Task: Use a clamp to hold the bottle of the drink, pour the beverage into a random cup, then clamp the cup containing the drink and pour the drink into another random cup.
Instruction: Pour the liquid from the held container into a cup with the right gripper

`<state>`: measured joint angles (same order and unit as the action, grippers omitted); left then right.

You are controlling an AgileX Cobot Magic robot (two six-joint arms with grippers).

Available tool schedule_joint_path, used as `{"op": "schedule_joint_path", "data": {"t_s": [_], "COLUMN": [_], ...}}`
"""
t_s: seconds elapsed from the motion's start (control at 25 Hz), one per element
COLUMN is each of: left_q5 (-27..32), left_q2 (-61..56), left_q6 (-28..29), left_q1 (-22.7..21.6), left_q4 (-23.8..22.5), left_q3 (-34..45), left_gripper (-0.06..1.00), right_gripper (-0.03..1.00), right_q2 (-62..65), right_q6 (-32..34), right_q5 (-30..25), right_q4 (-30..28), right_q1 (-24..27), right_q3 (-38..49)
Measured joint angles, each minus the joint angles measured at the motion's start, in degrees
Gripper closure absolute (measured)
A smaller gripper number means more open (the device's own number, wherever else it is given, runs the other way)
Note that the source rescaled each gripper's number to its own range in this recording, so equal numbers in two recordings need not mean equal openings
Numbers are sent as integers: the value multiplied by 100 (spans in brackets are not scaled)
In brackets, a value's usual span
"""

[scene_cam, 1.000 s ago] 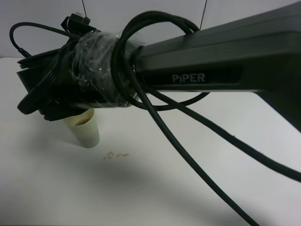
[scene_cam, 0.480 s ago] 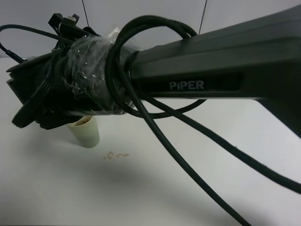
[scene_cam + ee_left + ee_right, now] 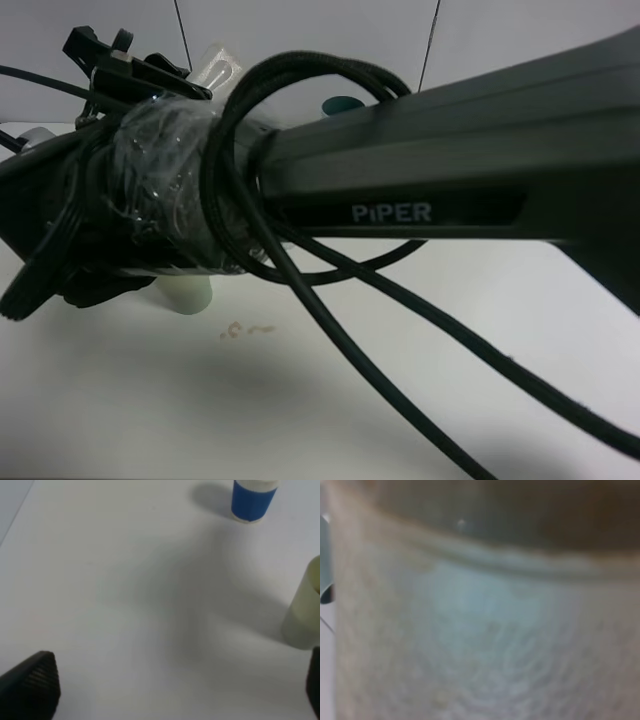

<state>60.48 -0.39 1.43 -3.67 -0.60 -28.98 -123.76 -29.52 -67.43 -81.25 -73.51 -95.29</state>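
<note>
r clamp (image 3: 40, 275) grips bottle (image 3: 480, 630); yel-grn cup (image 3: 190, 293) just below it

Left gripper (image 3: 172, 687) hangs above a white table (image 3: 115, 570), its black fingertips (image 3: 32, 682) spread to opposite edges of the view with nothing between them. A pale yellow-green cup (image 3: 304, 610) stands upright just beside one fingertip. A blue cup (image 3: 253, 500) with a white band stands farther off, well apart from the first cup.

Looking down past a close arm (image 3: 450, 150), the high view shares a pale cup (image 3: 188, 294) (half hidden) with the left wrist.
</note>
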Motion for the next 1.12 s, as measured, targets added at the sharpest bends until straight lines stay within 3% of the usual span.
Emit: {"op": "schedule_joint_path", "data": {"t_s": [0.76, 0.92, 1.12], "left_q5": [0, 0, 0], "left_q2": [0, 0, 0], "left_q6": [0, 0, 0], "left_q1": [0, 0, 0], "left_q4": [0, 0, 0], "left_q3": [0, 0, 0], "left_gripper": [-6, -6, -6], "right_gripper": [97, 97, 97], "right_q2": [0, 0, 0], "right_q6": [-116, 165, 1093], "right_q5": [-198, -200, -200], "right_q4": [176, 556, 841], "right_q1": [-19, -14, 139], "right_q3": [0, 0, 0]}}
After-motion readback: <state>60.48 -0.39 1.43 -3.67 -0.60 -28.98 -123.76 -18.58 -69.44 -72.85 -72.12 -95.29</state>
